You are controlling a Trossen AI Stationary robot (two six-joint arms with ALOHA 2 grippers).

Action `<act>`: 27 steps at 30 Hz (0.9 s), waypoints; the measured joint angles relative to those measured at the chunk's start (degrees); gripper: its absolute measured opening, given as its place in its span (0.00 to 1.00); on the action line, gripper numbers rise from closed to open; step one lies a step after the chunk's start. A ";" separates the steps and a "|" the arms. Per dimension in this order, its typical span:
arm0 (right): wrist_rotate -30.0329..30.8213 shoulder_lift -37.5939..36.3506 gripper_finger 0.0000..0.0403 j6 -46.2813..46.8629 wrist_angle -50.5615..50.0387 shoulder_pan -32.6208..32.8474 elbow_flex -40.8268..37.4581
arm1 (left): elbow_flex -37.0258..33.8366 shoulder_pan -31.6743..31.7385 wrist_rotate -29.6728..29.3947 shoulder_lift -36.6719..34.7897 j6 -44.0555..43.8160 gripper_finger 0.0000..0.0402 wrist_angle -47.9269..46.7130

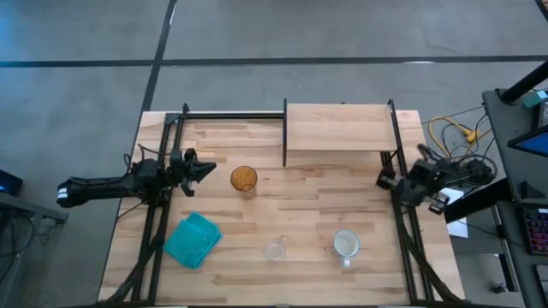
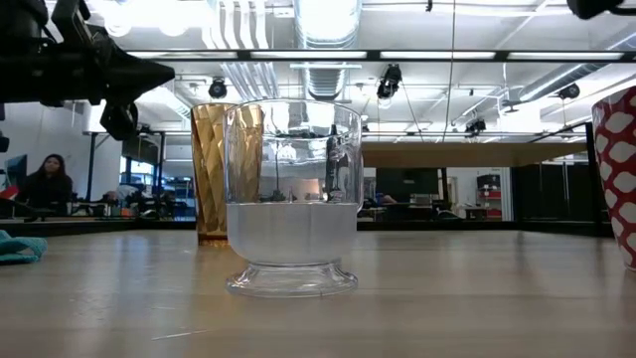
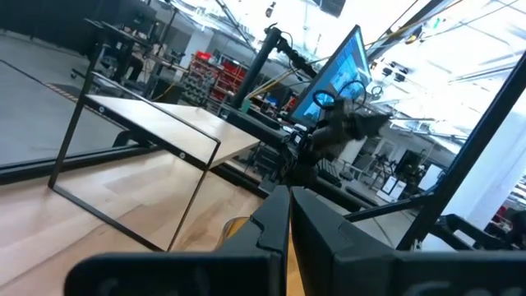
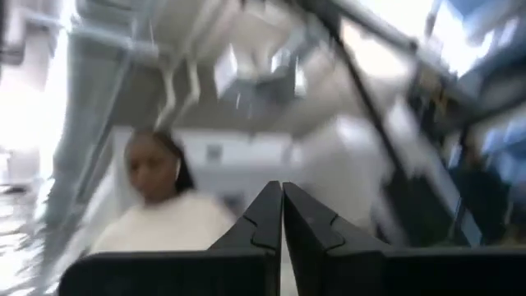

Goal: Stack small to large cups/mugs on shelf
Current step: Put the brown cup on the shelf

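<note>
The cups/mugs are standing apart on the tabletop (image 1: 300, 214), none yet on the shelf (image 1: 340, 127), which is sitting at twelve o'clock. The amber tumbler (image 1: 244, 179) is standing at about ten o'clock from table centre, the tiny clear glass cup (image 1: 274, 250) at six o'clock, and the red-and-white handled mug (image 1: 346, 245) at about four o'clock.

We are judging the tumbler as light, tall and facet-walled, so likely to slip or tip; we are advising a hold across its upper wall. The glass cup (footed, thick-based in the low view) is looking rigid, slick and breakable, best pinched across its rim. The mug is looking heaviest and stiff; we are favouring its rim opposite the handle.

The left gripper (image 1: 202, 169) is hovering just beside the tumbler at its nine o'clock, fingers pressed together and holding nothing. The right gripper (image 1: 385, 180) is moving at the table's three o'clock edge, fingers likewise together. A teal cloth (image 1: 192, 239) is lying at eight o'clock.
</note>
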 joint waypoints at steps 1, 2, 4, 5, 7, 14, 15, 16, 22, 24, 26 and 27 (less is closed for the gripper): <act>2.83 0.00 0.02 -0.10 2.68 0.00 0.02 | 0.00 0.00 -0.01 0.00 0.00 0.00 -0.01; 5.77 0.00 0.02 0.27 5.38 0.00 0.02 | 0.00 0.00 0.01 0.00 0.00 0.00 -0.01; 11.27 0.00 0.02 1.86 9.77 0.00 0.02 | 0.00 0.00 0.01 0.00 -0.02 0.00 0.01; 13.13 0.00 0.02 2.39 11.19 0.00 0.02 | 0.00 0.00 0.01 0.00 -0.02 0.00 0.01; 15.64 0.00 0.02 0.11 12.39 -0.04 0.01 | 0.00 0.00 0.01 0.00 -0.04 0.00 0.01; 18.17 0.56 0.02 -6.99 12.13 -0.11 0.01 | 0.14 -0.02 2.20 0.00 -0.13 0.00 0.30; 18.17 0.77 0.02 -7.25 12.22 -0.11 0.02 | 0.27 -0.02 3.26 0.03 -0.19 0.00 0.29; 18.17 1.07 0.02 -7.98 12.34 -0.11 0.02 | 0.65 -0.02 4.39 0.23 -0.17 0.00 -0.08; 18.30 4.56 0.02 -10.28 12.22 -0.11 0.02 | 5.47 -0.02 6.64 2.25 0.02 0.00 -0.09; 18.31 6.48 0.02 -10.14 12.17 -0.11 0.02 | 7.32 -0.02 6.86 3.66 0.32 0.00 -1.61; 18.73 8.59 0.02 -8.97 11.98 -0.11 0.54 | 9.78 -0.02 7.14 5.41 0.45 0.00 -3.94; 18.94 9.87 0.02 -8.20 12.01 -0.11 1.21 | 11.05 -0.02 7.31 6.38 0.46 0.00 -5.20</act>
